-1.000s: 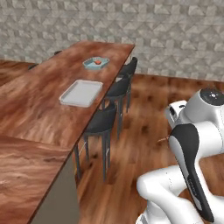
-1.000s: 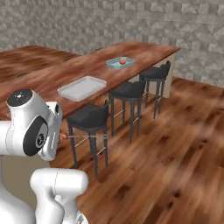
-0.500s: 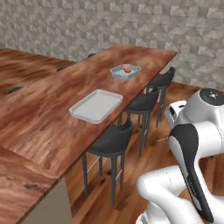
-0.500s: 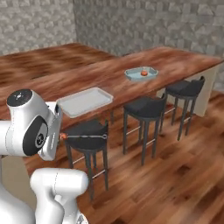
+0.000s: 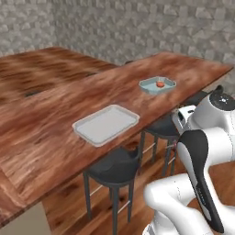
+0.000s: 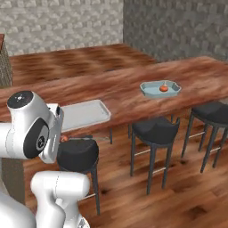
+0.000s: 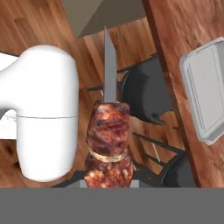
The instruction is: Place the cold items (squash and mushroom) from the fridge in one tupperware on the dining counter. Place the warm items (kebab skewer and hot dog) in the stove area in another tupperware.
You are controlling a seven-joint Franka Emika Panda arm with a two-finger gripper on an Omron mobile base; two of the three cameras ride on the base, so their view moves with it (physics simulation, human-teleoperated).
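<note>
Left base view: long wooden bench (image 5: pixel 69 105) carries empty grey tupperware (image 5: pixel 105 124) near front edge; farther along, blue tupperware (image 5: pixel 157 85) holding small orange-red item (image 5: pixel 159 84) (too small to identify). Dark stools (image 5: pixel 114 167) stand below bench edge.

Right base view: same grey tupperware (image 6: pixel 82 115) just beyond white arm; blue tupperware (image 6: pixel 160 88) farther right, well apart.

Hand view: pincer (image 7: pixel 108 181) pressed tight on kebab skewer (image 7: pixel 108 144), browned meat chunks stacked, metal point aimed away over floor; grey tupperware (image 7: pixel 205 87) lies at right edge on bench.

A home kitchen: long wooden dining counter (image 5: pixel 69 114), bar stools (image 6: pixel 156 130), stone-tiled walls (image 5: pixel 137 27)
</note>
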